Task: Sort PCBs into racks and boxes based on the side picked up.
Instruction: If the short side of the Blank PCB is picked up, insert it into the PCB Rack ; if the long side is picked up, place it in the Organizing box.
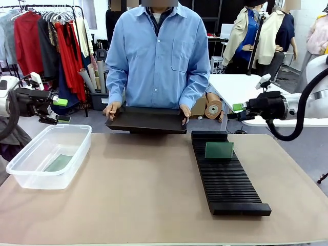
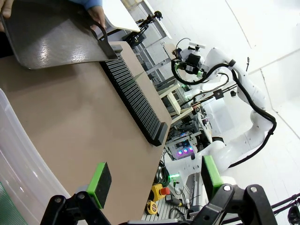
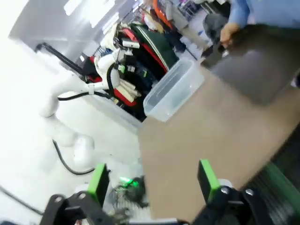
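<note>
Holding one PCB (image 1: 219,150), rack (image 1: 228,187), tub (image 1: 31,171) another

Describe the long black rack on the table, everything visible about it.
The rack is a long, black, plastic-looking rectangle lying flat on the tan table, to the robot's right, running from the near side toward the person. Narrow parallel ribbed slots cross its width. One green board stands upright in a slot near its far end; the other slots look vacant. Nothing else touches it.

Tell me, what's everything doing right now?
Left gripper and right gripper open, empty, off the table's sides. One PCB standing in the rack, one flat in the clear box. Person holds black tray at far edge.
</note>
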Available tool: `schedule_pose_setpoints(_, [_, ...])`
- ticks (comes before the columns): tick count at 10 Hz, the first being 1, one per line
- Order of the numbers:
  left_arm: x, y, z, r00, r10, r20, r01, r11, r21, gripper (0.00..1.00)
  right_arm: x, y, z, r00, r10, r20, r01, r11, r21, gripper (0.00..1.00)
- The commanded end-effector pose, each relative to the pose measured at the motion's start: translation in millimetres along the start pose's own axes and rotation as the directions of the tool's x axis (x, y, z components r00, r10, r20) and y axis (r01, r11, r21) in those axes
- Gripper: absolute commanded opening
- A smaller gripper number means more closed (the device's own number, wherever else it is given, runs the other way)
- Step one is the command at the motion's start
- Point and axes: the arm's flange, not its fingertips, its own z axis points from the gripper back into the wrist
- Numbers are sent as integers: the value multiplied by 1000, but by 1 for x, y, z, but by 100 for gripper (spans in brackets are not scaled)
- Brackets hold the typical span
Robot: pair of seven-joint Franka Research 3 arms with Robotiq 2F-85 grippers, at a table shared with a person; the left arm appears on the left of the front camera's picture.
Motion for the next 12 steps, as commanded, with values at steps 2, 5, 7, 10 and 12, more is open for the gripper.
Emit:
schedule_pose_setpoints(2, [0,-2,1,1000,-3,2,3,1000,0,100,-18,9,8,933,-346,101,352,934,-52,100])
schedule_pose_setpoints(5, [0,-2,1,1000,-3,2,3,1000,0,100,-34,3,18,901,-392,188,399,917,-1,100])
schedule_pose_setpoints(7, [0,-2,1,1000,-3,2,3,1000,0,100,-33,-6,18,913,-394,108,401,915,-46,100])
schedule_pose_setpoints(10, [0,-2,1,1000,-3,2,3,1000,0,100,-33,-6,18,913,-394,108,401,915,-46,100])
schedule_pose_setpoints(12, [0,-2,1,1000,-3,2,3,1000,0,100,-33,-6,18,913,-394,108,401,915,-46,100])
